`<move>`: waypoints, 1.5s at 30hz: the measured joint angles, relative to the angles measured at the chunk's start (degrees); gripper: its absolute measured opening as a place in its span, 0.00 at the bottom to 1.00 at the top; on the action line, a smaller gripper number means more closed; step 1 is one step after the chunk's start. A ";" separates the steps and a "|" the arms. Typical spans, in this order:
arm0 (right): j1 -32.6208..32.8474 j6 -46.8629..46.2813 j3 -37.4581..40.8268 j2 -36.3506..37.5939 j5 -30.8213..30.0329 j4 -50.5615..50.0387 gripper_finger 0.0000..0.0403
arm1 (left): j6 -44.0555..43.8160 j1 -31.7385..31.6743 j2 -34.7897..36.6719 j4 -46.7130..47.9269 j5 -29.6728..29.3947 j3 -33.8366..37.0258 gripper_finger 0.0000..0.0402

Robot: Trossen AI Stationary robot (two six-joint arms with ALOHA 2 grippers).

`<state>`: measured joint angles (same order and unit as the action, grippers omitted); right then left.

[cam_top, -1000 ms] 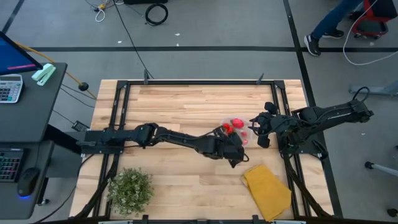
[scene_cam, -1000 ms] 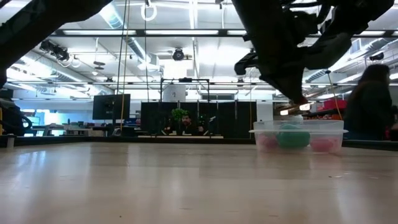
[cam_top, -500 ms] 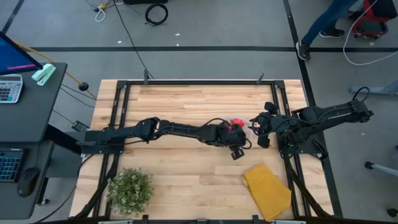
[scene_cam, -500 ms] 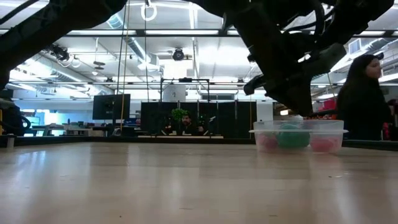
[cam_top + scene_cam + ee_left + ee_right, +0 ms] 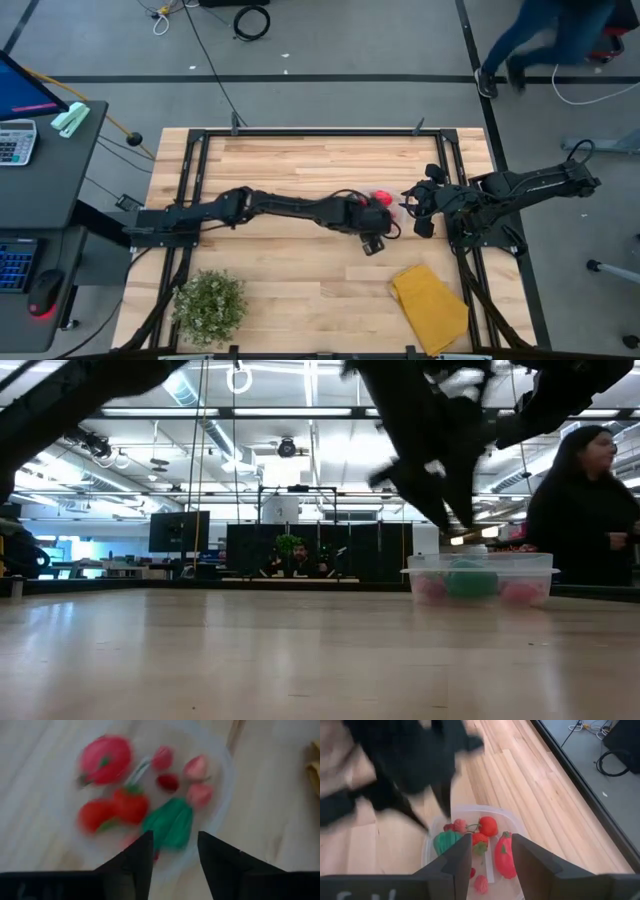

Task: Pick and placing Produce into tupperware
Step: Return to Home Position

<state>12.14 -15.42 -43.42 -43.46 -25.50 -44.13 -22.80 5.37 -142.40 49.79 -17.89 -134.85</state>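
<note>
Clear round tupperware point(image 5: 485, 810), smooth produce point(image 5: 488, 826) inside, left gripper point(image 5: 175, 837) parted above

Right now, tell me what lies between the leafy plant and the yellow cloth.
Nothing: the high view shows only bare wooden table from the leafy plant to the yellow cloth. The left tool hangs beyond that stretch.

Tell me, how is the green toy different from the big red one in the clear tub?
The green toy is green all over; the big red toy is red with a little green stem. They lie at opposite sides, with smaller red pieces between. Both rest inside the tupperware. The left gripper hangs above them, fingers open; the right gripper waits beside.
</note>
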 joint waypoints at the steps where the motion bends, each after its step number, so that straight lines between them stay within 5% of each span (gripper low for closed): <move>1: 0.00 0.02 0.00 0.00 0.00 -0.02 0.36 | -1.00 0.00 1.86 2.99 0.02 0.30 0.39; 6: -0.02 0.04 0.00 0.04 0.00 -0.16 0.36 | -5.00 0.66 10.44 18.85 -2.44 -0.15 0.34; 14: -0.02 -0.79 -6.96 0.37 0.73 -11.05 0.36 | -11.10 3.88 24.48 40.87 -18.87 -0.01 0.27; 21: 0.04 -15.20 -12.96 3.19 -2.30 -23.49 0.36 | -10.45 9.11 39.60 40.19 -20.20 3.17 0.26; 25: 0.00 -14.75 -10.53 6.27 -5.38 -23.68 0.36 | -11.50 12.70 46.93 40.27 -22.12 3.26 0.26; 37: 0.02 -25.48 0.93 12.51 -1.08 -23.48 0.36 | -15.31 16.97 66.95 40.15 -28.91 3.56 0.15; 41: 0.06 -27.43 1.75 12.48 0.96 -22.95 0.36 | -16.41 16.96 73.26 40.16 -31.79 10.05 0.10; 45: 1.24 -26.41 1.75 12.70 0.75 -20.66 0.36 | -25.76 16.94 81.41 40.15 -33.15 26.03 0.07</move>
<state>13.38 -41.82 -41.67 -30.77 -24.75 -64.79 -48.56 22.31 -60.99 89.94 -51.03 -108.81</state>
